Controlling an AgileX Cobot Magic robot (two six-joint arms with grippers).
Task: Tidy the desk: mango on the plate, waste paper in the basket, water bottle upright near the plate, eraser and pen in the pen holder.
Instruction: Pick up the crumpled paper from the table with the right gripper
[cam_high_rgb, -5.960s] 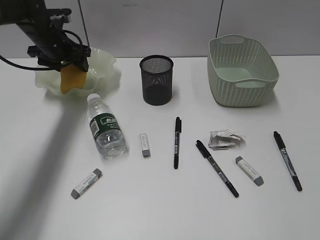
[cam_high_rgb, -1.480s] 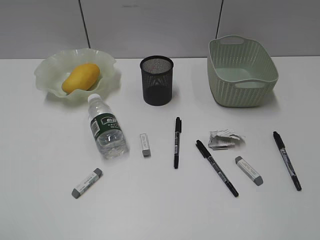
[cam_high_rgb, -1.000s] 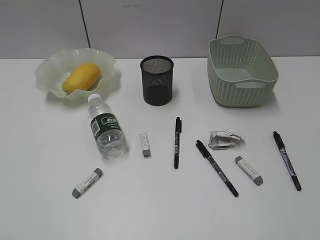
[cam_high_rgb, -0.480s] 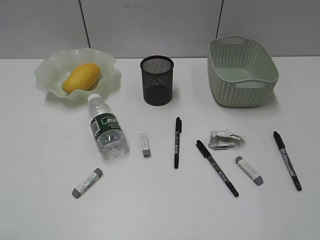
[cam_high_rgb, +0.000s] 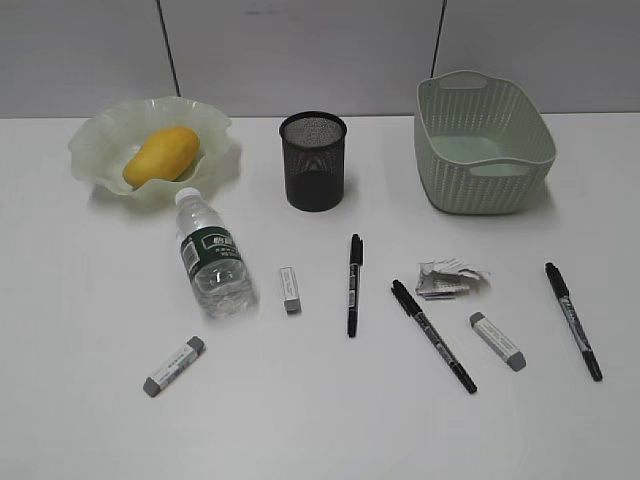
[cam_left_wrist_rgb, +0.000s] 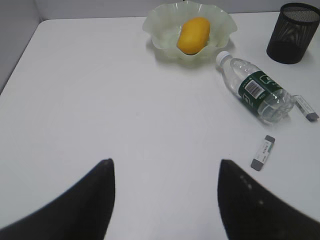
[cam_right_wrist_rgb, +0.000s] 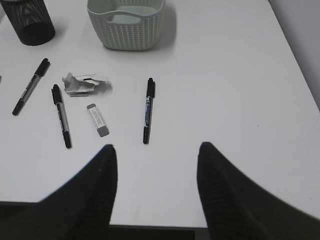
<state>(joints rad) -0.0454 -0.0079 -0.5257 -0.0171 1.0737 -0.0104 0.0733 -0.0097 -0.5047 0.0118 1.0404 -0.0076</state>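
Observation:
The yellow mango (cam_high_rgb: 160, 155) lies in the wavy green plate (cam_high_rgb: 216, 134). Just in front of it the water bottle (cam_high_rgb: 212, 256) lies on its side, cap toward the plate. The crumpled waste paper (cam_high_rgb: 452, 279) sits mid-right on the desk (cam_high_rgb: 90, 300), before the basket (cam_high_rgb: 484, 146). The black mesh pen holder (cam_high_rgb: 313, 160) stands at centre back. Three erasers (cam_high_rgb: 290, 289) (cam_high_rgb: 173, 366) (cam_high_rgb: 497, 341) and three pens (cam_high_rgb: 353, 284) (cam_high_rgb: 433, 336) (cam_high_rgb: 573, 320) lie loose. My left gripper (cam_left_wrist_rgb: 165, 162) and right gripper (cam_right_wrist_rgb: 156, 146) are both open, holding nothing, above bare desk at the near side.
The left wrist view shows the mango (cam_left_wrist_rgb: 193, 35), the bottle (cam_left_wrist_rgb: 255, 90) and an eraser (cam_left_wrist_rgb: 263, 152) ahead to the right. In the right wrist view, the paper (cam_right_wrist_rgb: 82, 84), the pens (cam_right_wrist_rgb: 148, 110) and the basket (cam_right_wrist_rgb: 127, 22) lie ahead. Neither arm shows in the exterior view.
Earlier my left arm held the mango over the plate; it has let go and left the exterior view. Nothing is moving now.

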